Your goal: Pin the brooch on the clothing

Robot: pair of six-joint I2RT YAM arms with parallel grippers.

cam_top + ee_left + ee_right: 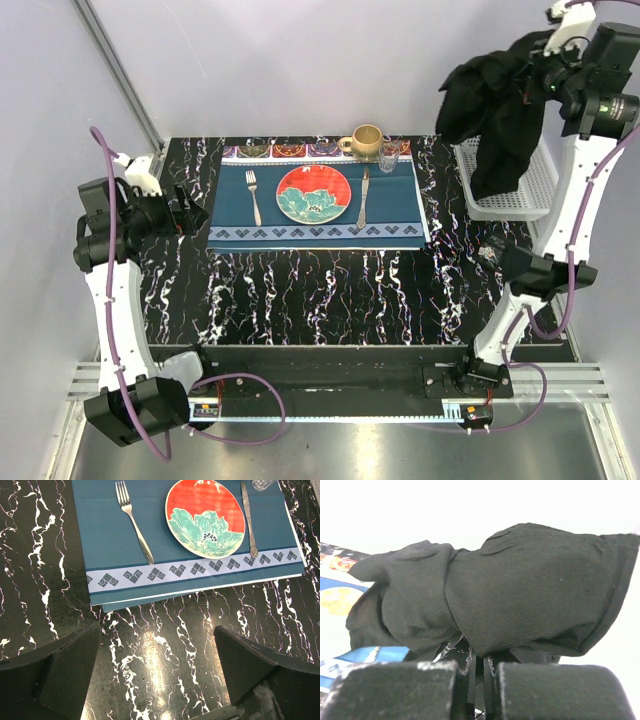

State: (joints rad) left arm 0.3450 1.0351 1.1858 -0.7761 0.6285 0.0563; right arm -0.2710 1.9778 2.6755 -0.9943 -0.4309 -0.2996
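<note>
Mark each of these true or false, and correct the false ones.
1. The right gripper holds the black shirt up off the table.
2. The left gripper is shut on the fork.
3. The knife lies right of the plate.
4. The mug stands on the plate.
1. True. The right gripper is shut on the black shirt, which hangs in the air.
2. False. The left gripper is open and empty; the fork lies on the placemat.
3. True. The knife lies right of the plate.
4. False. The mug stands beyond the plate, beside the glass.
</note>
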